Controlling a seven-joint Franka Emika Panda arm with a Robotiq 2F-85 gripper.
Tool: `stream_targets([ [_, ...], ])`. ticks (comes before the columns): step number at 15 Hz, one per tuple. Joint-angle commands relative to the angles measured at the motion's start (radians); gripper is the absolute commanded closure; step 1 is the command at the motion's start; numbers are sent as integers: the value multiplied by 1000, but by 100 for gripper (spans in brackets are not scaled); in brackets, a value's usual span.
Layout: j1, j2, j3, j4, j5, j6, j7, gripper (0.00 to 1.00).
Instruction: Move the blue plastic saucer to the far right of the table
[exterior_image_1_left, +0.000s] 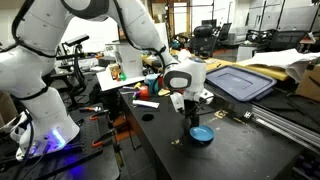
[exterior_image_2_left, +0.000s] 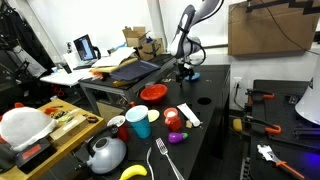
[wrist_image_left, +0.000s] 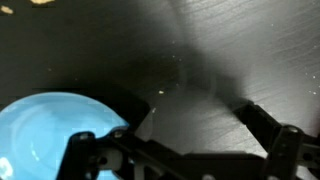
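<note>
The blue plastic saucer (exterior_image_1_left: 201, 133) lies flat on the black table (exterior_image_1_left: 160, 150). In the wrist view it fills the lower left corner (wrist_image_left: 45, 135). My gripper (exterior_image_1_left: 192, 118) is down beside the saucer's edge. In the wrist view its two fingers are spread wide (wrist_image_left: 175, 140). One finger stands just outside the saucer's rim and the other over bare table. Nothing is between them. In an exterior view the gripper (exterior_image_2_left: 185, 70) is at the far end of the table, and the saucer is barely visible there.
A large grey-blue bin lid (exterior_image_1_left: 240, 82) lies behind the gripper. A metal rail (exterior_image_1_left: 285, 122) runs along the table edge. A red bowl (exterior_image_2_left: 152, 93), a blue cup (exterior_image_2_left: 138, 122), a kettle (exterior_image_2_left: 105, 153) and a fork (exterior_image_2_left: 165, 160) sit at the near end.
</note>
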Motion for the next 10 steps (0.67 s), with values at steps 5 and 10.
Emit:
stream_targets([
  [5,67,29,-134,26,-98,51,82,0],
  [10,98,60,-211,54,-174,66,157,0],
])
